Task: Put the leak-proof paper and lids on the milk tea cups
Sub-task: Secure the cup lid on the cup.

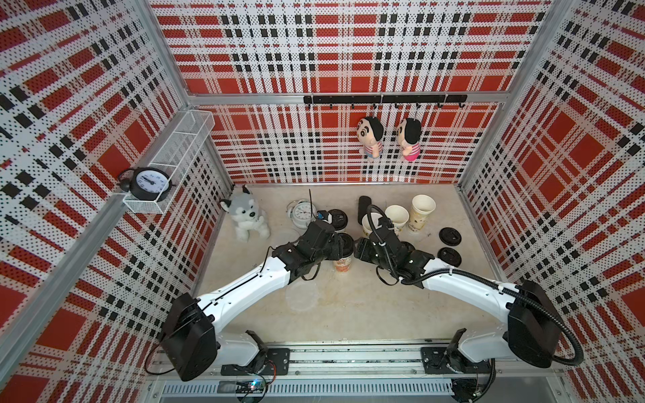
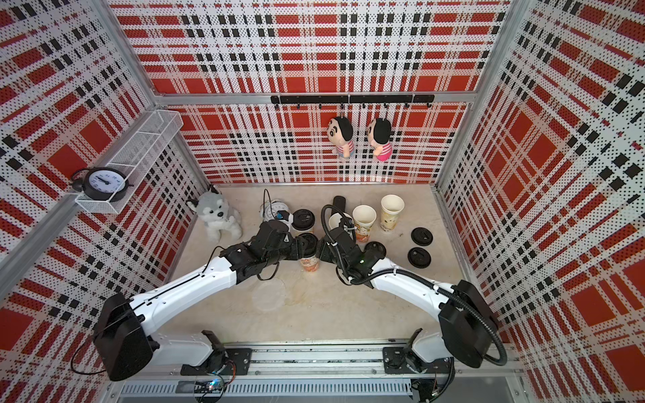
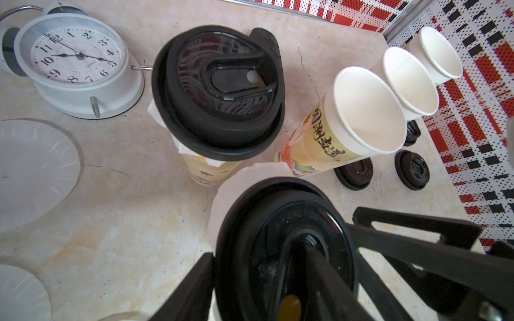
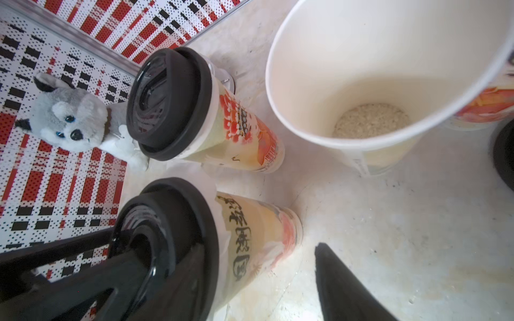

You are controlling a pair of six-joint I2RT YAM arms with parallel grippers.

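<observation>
Where lidded, whitish paper (image 3: 228,191) (crinkled edge)

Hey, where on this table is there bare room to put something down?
Bare: the front strip between the loose leak-proof paper and the right arm, and the back right corner beyond the loose black lids. Crowded: the middle, from the white alarm clock past the lidded cups to the open cups.
</observation>
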